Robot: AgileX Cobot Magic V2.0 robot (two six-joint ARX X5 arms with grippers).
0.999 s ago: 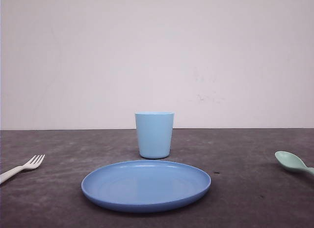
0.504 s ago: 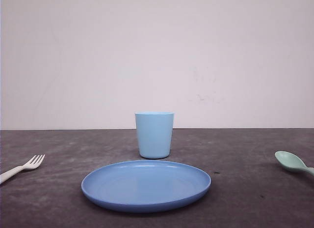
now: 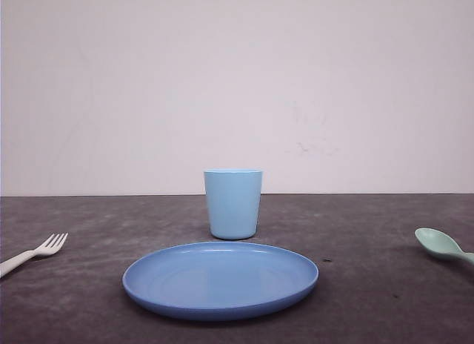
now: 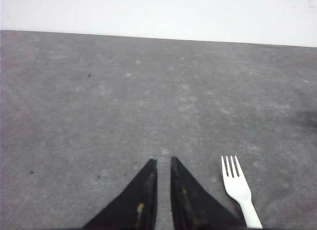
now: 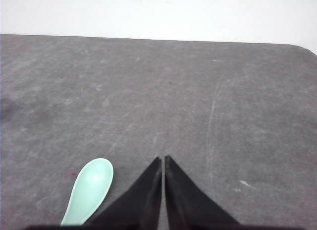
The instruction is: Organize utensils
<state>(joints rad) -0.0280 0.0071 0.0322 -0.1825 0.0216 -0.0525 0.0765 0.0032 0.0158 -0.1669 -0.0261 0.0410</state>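
Utensils untouched, none in hand. Left pincer (image 4: 161, 161) nearly closed, tips a sliver apart, holding nothing; fork (image 4: 238, 186) flat on tabletop (image 4: 124, 101) just beside it, tines pointing away. Right pincer (image 5: 162, 159) likewise nearly shut and empty; spoon (image 5: 90, 190) just beside, bowl up. Both likely light, stiff, slick plastic, lying low: best pinched across the handle, though handle ends out of frame, so perhaps awkward. Farther inward, plate (image 3: 221, 279) and cup (image 3: 232, 203); open tabletop ahead, rounded corner (image 5: 308, 49) beyond right pincer.
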